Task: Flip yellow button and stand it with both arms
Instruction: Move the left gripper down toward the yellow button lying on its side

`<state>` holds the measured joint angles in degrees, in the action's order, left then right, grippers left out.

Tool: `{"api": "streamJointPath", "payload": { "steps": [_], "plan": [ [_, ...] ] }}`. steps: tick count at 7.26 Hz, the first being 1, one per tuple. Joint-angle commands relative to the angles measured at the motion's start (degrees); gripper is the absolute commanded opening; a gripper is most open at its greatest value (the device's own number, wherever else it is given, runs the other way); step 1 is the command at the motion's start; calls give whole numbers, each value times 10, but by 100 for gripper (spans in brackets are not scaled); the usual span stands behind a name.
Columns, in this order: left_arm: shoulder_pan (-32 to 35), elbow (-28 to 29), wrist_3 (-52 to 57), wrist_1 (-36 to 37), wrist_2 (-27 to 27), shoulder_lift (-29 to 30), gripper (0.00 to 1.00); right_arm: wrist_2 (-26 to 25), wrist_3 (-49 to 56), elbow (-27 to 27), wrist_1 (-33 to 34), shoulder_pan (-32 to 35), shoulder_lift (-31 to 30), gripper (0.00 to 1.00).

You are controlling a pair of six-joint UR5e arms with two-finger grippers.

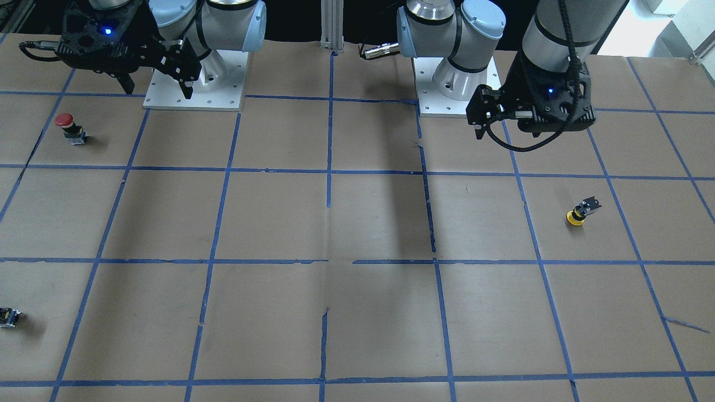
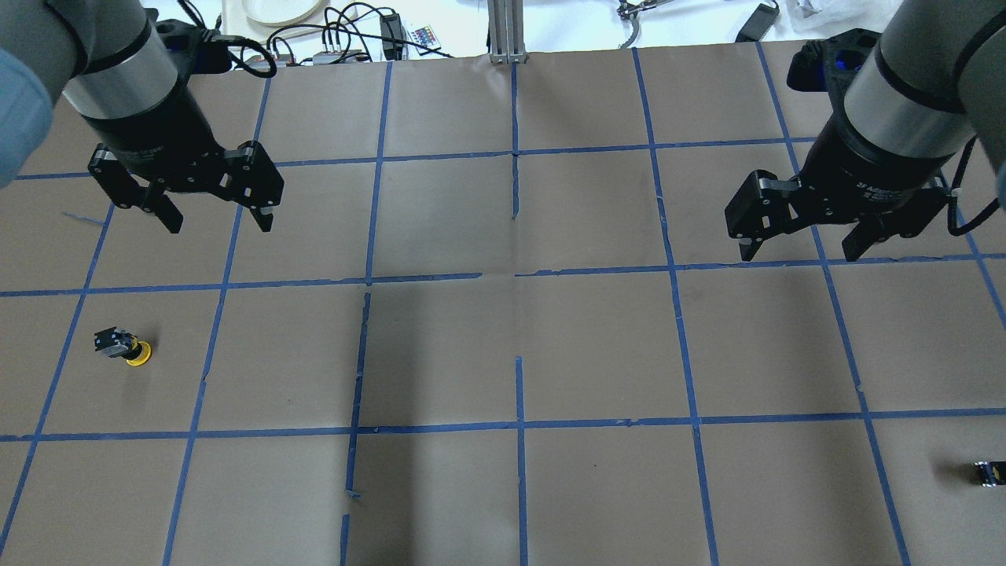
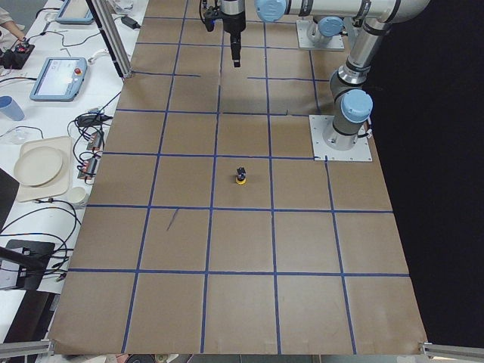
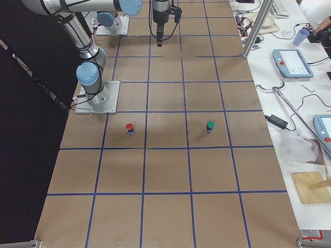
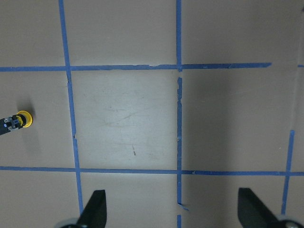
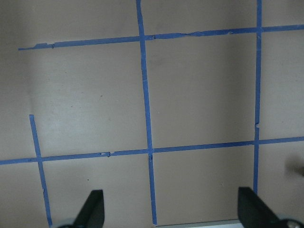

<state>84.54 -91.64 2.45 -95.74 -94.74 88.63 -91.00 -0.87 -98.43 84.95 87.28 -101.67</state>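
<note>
The yellow button [image 1: 577, 214] stands upside down, yellow cap on the paper and black-and-metal body up, on the robot's left side of the table. It also shows in the overhead view [image 2: 126, 347], the exterior left view [image 3: 240, 177] and at the left edge of the left wrist view [image 5: 18, 120]. My left gripper [image 2: 218, 224] [image 1: 481, 125] [image 5: 172, 213] is open and empty, hovering high and beyond the button. My right gripper [image 2: 798, 251] [image 1: 158, 89] [image 6: 171, 213] is open and empty, high over the right side, far from the button.
A red-capped button [image 1: 70, 127] stands on the right side. A small black-and-metal block [image 1: 8, 317] [image 2: 986, 473] at the front view's left edge is the body of a green-capped button. The green-capped button [image 4: 209, 125] shows in the exterior right view. The arms' white base plates [image 1: 167, 100] sit at the robot's side.
</note>
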Motion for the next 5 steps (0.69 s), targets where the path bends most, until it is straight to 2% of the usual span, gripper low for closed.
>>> {"api": "streamJointPath", "payload": {
  "steps": [1, 3, 5],
  "plan": [
    [-92, -48, 15, 28, 1, 4, 96, -1, 1, 0, 3, 0, 2, 100],
    [-162, -114, 16, 143, -2, 16, 99, -8, 6, 3, 0, -2, 3, 100],
    [-246, -196, 96, 246, -1, 29, 99, -1, 7, 2, 4, -4, 1, 100]
  ]
}}
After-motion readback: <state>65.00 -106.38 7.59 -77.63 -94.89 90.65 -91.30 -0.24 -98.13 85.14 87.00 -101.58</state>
